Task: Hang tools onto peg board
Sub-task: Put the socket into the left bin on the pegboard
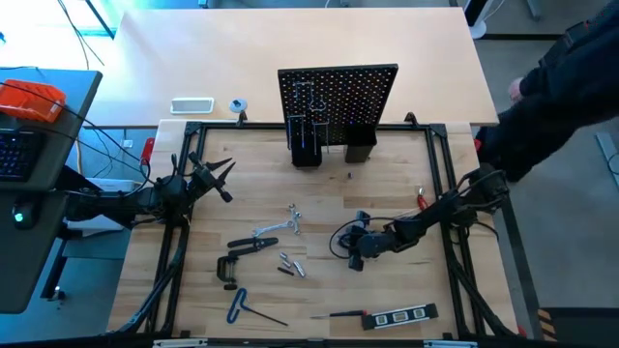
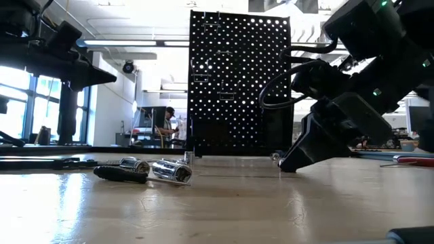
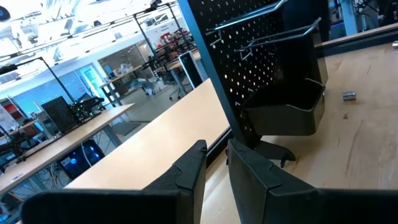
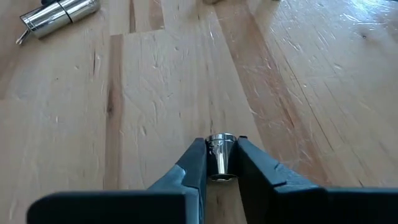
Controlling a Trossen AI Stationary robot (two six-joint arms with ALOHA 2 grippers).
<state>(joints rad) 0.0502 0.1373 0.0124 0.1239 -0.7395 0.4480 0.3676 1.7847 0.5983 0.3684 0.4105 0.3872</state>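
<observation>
Right wrist view: the right gripper (image 4: 221,163) pinches a small silver socket (image 4: 220,155) between its two dark fingertips, low over the wooden table (image 4: 155,93). High view: this gripper (image 1: 356,253) sits right of centre, with tools to its left: pliers (image 1: 253,246), C-clamp (image 1: 229,270), blue-handled hex key (image 1: 240,306), and the level (image 1: 401,315) slightly to its right at the near edge. Peg board (image 1: 338,95) stands upright at the table's far edge, well apart from the right gripper. Left gripper (image 1: 219,180) waits raised at the left side, fingers slightly spread and holding nothing.
</observation>
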